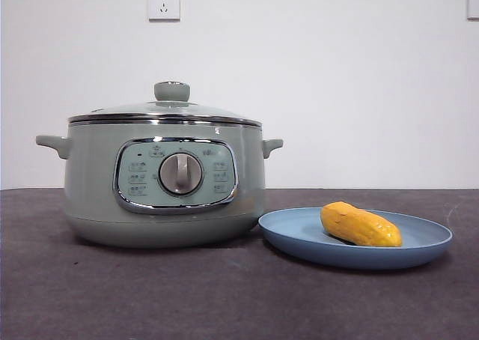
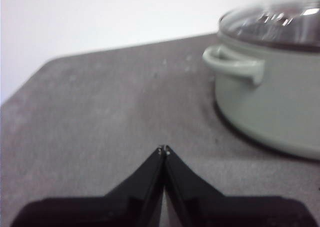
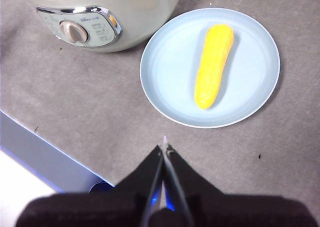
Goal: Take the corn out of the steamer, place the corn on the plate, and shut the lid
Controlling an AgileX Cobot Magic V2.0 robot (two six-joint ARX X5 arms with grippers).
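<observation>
On the plate, the corn, apart from the closed, empty right gripper.

No words or numbers are showing clearly enough to read. The steamer is carrying small printed marks and icons around the dial on its control panel, but they are appearing too small and blurred to make out in any view.

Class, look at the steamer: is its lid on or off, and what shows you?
On. The lid sits level on the steamer, its chrome rim meeting the pot's top edge all along in the front view, knob upright.
</observation>
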